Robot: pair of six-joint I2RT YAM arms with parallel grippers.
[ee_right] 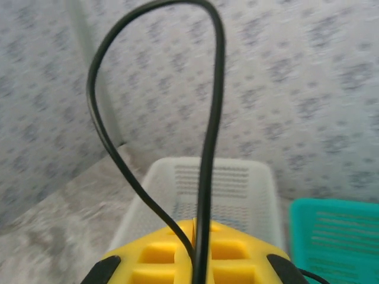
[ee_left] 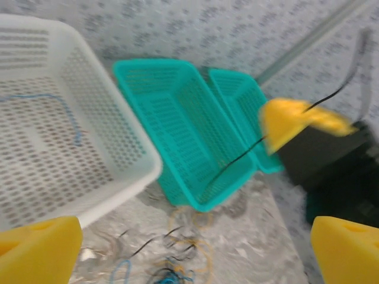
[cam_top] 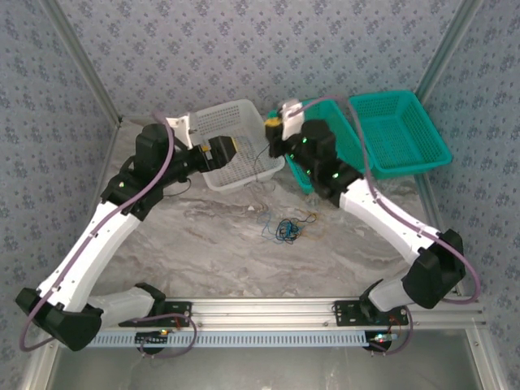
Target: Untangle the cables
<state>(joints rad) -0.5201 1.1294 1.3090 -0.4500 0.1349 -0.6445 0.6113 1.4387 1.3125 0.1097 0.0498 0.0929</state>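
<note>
A black cable (ee_right: 208, 118) is clamped in the closed right gripper (cam_top: 275, 123) and hangs down from it, clear of the tangle (cam_top: 284, 229) on the table (cam_top: 203, 236), while the left gripper (cam_top: 223, 153) is held wide open and empty by the white basket (cam_top: 213, 118).

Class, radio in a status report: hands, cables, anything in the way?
Left hand open. Right hand shut on black cable, held high. Blue cable in white basket. Tangle on table.

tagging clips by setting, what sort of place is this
Probably a robot lab test cell: patterned walls on aluminium framing enclose a marble-look table, left arm and right arm bolted to its rail.
</note>
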